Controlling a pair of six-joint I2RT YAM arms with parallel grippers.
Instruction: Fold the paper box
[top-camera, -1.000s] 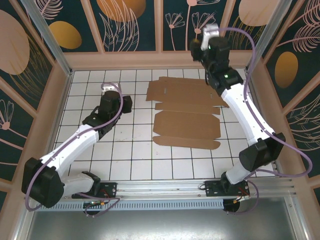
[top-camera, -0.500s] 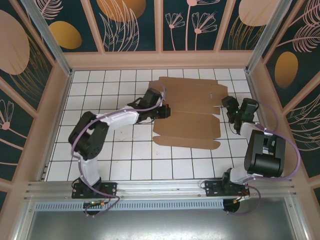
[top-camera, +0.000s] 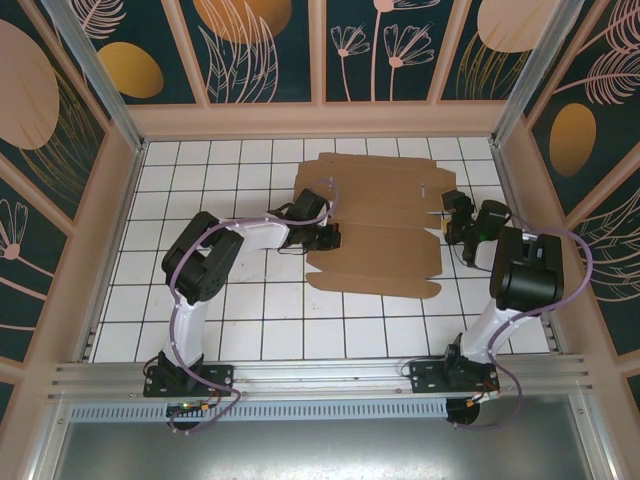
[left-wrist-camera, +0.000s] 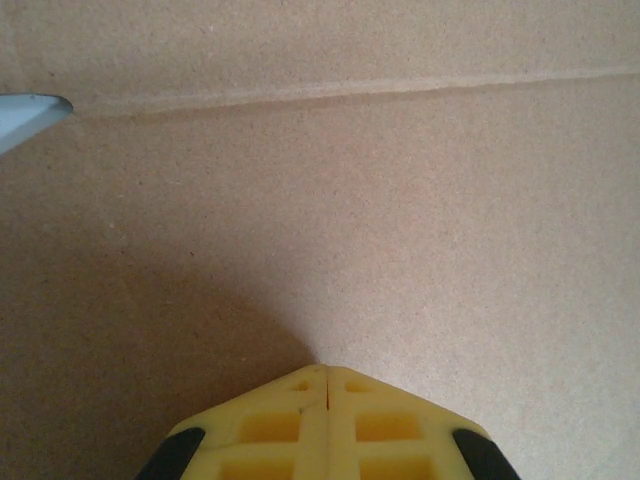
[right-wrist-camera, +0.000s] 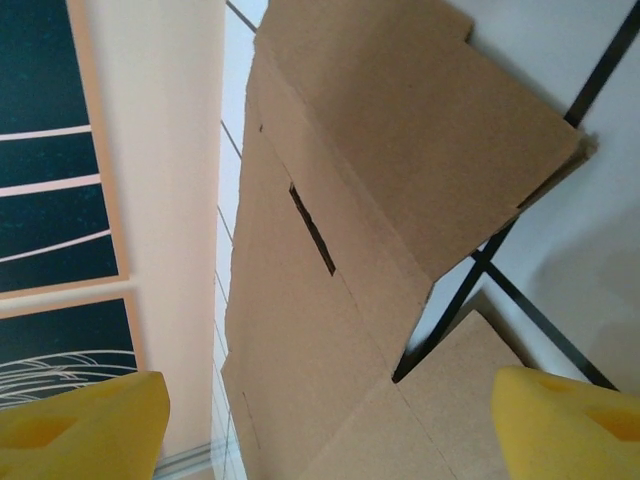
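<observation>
1. Two grippers flank the box (top-camera: 375, 230), a flat, unfolded sheet on the far half of the table (top-camera: 200, 170). By the look of it, folding has hardly begun.
2. At the box's left edge, the left gripper (top-camera: 326, 237) sits over the cardboard. In the left wrist view its yellow tips are pressed together with nothing between them. The box surface lies directly beneath, and a crease (left-wrist-camera: 350, 90) runs crosswise just ahead.
3. Across the box, the creases run left to right, from one gripper toward the other. The panels should therefore hinge toward or away from the arm bases.
4. At the box's right edge, the right gripper (top-camera: 453, 222) points inward. In the right wrist view its fingers are spread wide and hold nothing, and the box's side edge and a flap (right-wrist-camera: 430, 130) lie just ahead between them.
5. Each arm is about equally near its own side of the box. The right one, spread and facing an edge, looks better placed to take hold while the left one pins the sheet.
</observation>
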